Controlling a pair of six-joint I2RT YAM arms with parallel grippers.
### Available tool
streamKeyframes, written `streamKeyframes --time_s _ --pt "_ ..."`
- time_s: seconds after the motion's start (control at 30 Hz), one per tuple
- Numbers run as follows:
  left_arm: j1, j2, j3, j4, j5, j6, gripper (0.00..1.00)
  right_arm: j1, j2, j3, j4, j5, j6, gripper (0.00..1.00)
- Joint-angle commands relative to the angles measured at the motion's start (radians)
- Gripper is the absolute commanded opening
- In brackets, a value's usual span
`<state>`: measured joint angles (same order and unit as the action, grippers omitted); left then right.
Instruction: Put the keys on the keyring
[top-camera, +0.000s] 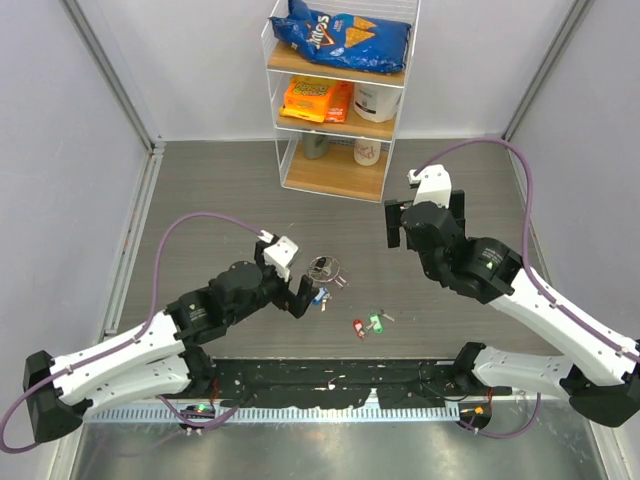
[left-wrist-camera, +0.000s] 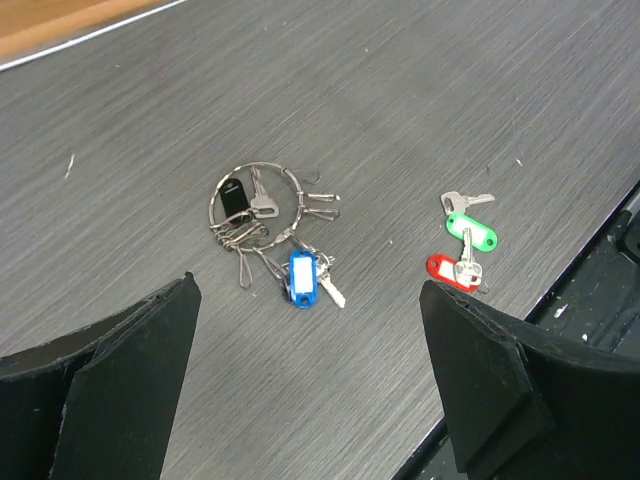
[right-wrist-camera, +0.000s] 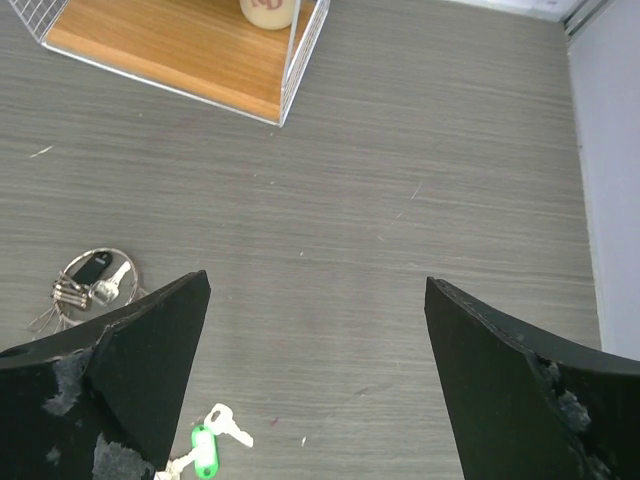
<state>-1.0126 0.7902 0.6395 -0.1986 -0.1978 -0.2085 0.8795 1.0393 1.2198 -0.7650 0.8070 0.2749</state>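
Note:
The keyring (left-wrist-camera: 255, 205), a thin silver wire ring, lies flat on the grey table with a black tag, a silver key and wire clips on it. A blue-headed key (left-wrist-camera: 302, 279) lies just below the ring, against the clips; whether it hangs on the ring I cannot tell. To the right, apart from the ring, lie a green-headed key (left-wrist-camera: 472, 231) and a red-headed key (left-wrist-camera: 447, 270), side by side. My left gripper (top-camera: 303, 297) hovers open beside the blue key (top-camera: 321, 296). My right gripper (top-camera: 400, 228) hangs open higher up, right of the keyring (top-camera: 323, 267), nothing between its fingers.
A wire shelf unit (top-camera: 335, 90) with wooden boards stands at the back, holding a chips bag, snack packs and cups. A black rail (top-camera: 340, 380) runs along the near table edge. Grey walls close in left and right.

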Motion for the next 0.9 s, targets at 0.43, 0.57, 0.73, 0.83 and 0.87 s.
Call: streamKeyframes --time_s 0.43,0.57,0.73,0.83,0.87 --pt "0.000 0.213 0.039 -0.012 -0.117 -0.134 0.99 0.000 0.048 -0.236 0.205 -0.330 0.011 0.96" --pt "-0.001 0.201 0.006 -0.007 -0.140 -0.131 1.00 -0.017 0.137 -0.275 0.293 -0.327 -0.016 1.00" --pt "0.000 0.176 -0.020 -0.028 -0.161 -0.118 0.98 -0.149 0.221 -0.315 0.411 -0.524 0.017 0.93" --pt "0.009 0.147 -0.055 -0.033 -0.161 -0.114 0.96 -0.186 0.267 -0.348 0.505 -0.627 0.027 0.78" --pt "0.020 0.133 -0.069 -0.039 -0.158 -0.112 0.95 -0.191 0.300 -0.347 0.524 -0.664 0.024 0.75"
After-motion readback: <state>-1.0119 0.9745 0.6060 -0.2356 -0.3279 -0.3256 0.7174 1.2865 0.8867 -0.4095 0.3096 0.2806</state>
